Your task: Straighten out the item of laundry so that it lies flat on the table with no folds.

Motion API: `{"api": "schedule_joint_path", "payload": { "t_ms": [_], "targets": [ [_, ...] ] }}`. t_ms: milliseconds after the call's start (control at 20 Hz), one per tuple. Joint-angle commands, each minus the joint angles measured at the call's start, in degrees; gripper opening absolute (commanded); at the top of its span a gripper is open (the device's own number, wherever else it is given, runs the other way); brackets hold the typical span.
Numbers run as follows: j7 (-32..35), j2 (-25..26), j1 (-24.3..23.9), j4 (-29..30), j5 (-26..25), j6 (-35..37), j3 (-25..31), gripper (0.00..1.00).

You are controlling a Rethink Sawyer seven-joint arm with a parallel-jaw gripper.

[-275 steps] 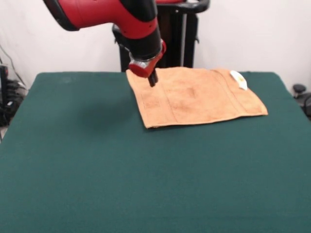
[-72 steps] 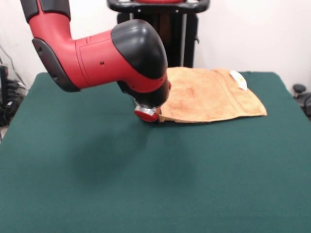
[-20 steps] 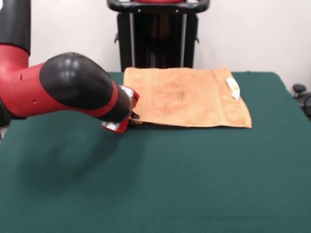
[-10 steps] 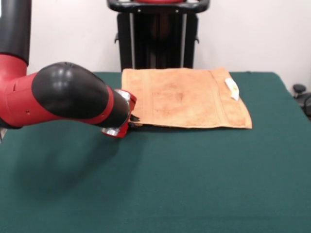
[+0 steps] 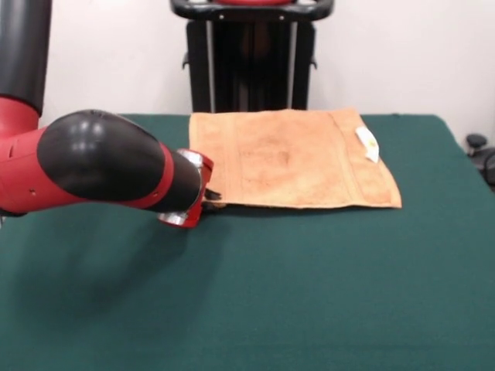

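- Claw (image 5: 210,198) sits low at the towel's (image 5: 290,158) near corner on our camera-left side; only a dark tip shows past the red wrist, but it is closed and grips the cloth.
- Towel lies toward the far side of the table (image 5: 309,294), spread nearly square, white tag (image 5: 366,144) near the opposite edge (no obvious fold visible from here).
- We judge the step a corner pull. To do it well: keep the wrist low, draw outward along the felt, not upward, and stop once the edge runs straight.
- Risk: over-pulling drags the whole cloth instead of flattening it.
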Motion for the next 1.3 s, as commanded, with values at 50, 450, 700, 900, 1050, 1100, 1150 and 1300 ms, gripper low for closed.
{"api": "schedule_joint_path", "payload": {
  "t_ms": [50,450,700,900,1050,1100,1150,1300],
  "targets": [
    [-19.00,3.74,1.74,-12.24,-6.25,-17.54,4.08,0.00],
    [-20.84,4.46,1.64,-14.19,-6.58,-16.56,4.83,0.00],
    [-22.00,5.10,1.93,-16.00,-6.75,-15.51,5.03,0.00],
    [-21.18,5.36,1.93,-15.07,-7.27,-15.82,4.18,0.00],
    [-20.53,5.74,1.83,-13.79,-8.20,-17.85,3.53,0.00],
    [-20.81,6.12,1.92,-13.96,-8.61,-18.31,3.42,0.00],
    [-20.89,6.33,1.92,-14.09,-8.66,-18.46,3.45,0.00],
    [-21.81,6.77,1.87,-14.36,-9.23,-18.81,3.32,0.00]
  ]
}}
